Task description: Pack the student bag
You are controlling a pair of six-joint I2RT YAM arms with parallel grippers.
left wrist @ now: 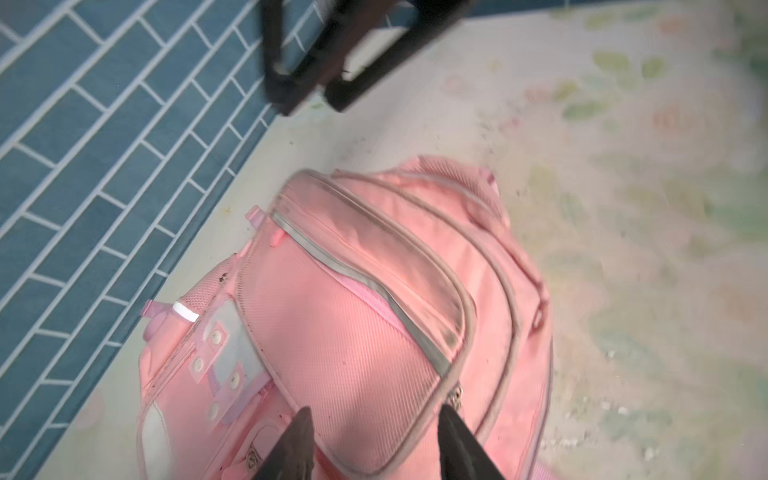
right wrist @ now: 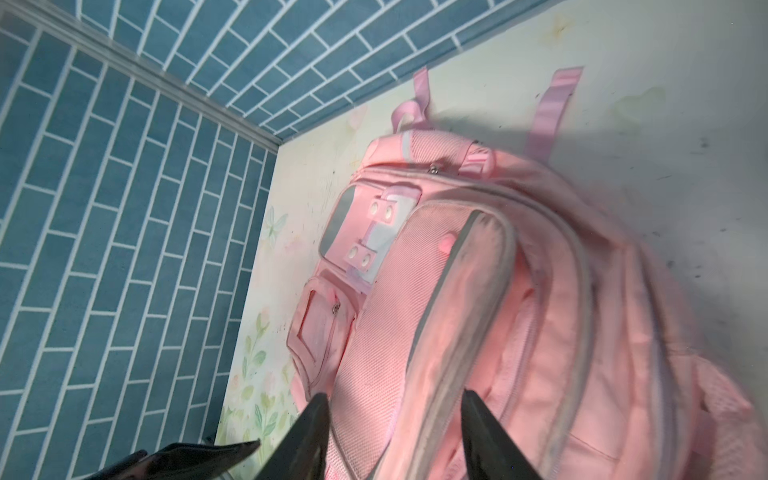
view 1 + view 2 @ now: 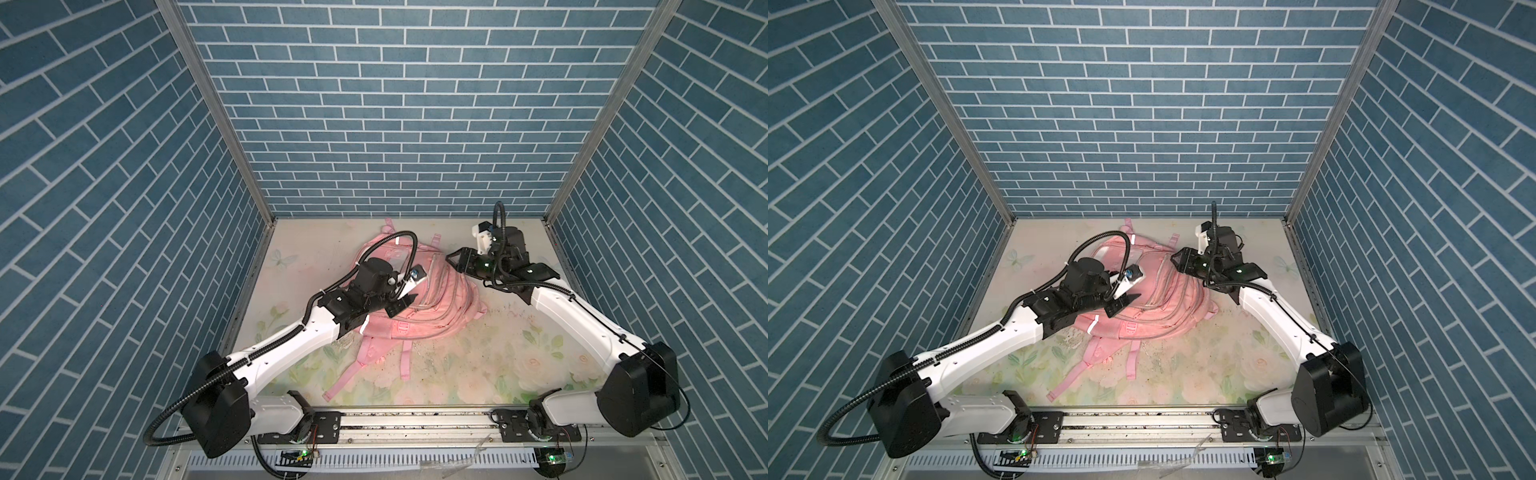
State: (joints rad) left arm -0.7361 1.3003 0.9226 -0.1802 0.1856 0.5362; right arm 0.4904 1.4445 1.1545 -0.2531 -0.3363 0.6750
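Note:
The student bag (image 3: 432,303) (image 3: 1163,303), a pink backpack with grey-edged zip pockets, lies on its back in the middle of the table in both top views. Over its front pocket (image 1: 353,340) hovers my left gripper (image 3: 401,304) (image 3: 1121,305) (image 1: 376,411), open and holding nothing. A metal zip pull (image 1: 457,392) sits just by one fingertip. At the bag's far right edge my right gripper (image 3: 455,262) (image 3: 1178,261) (image 2: 395,395) is open too, its fingers spread above the pink fabric (image 2: 457,311) without gripping it.
Blue brick-pattern walls (image 3: 395,124) close the back and both sides. The table (image 3: 519,361) has a flower-print cover with dark specks. Pink straps (image 3: 361,374) trail from the bag toward the front rail (image 3: 415,419). The right gripper shows blurred in the left wrist view (image 1: 316,62).

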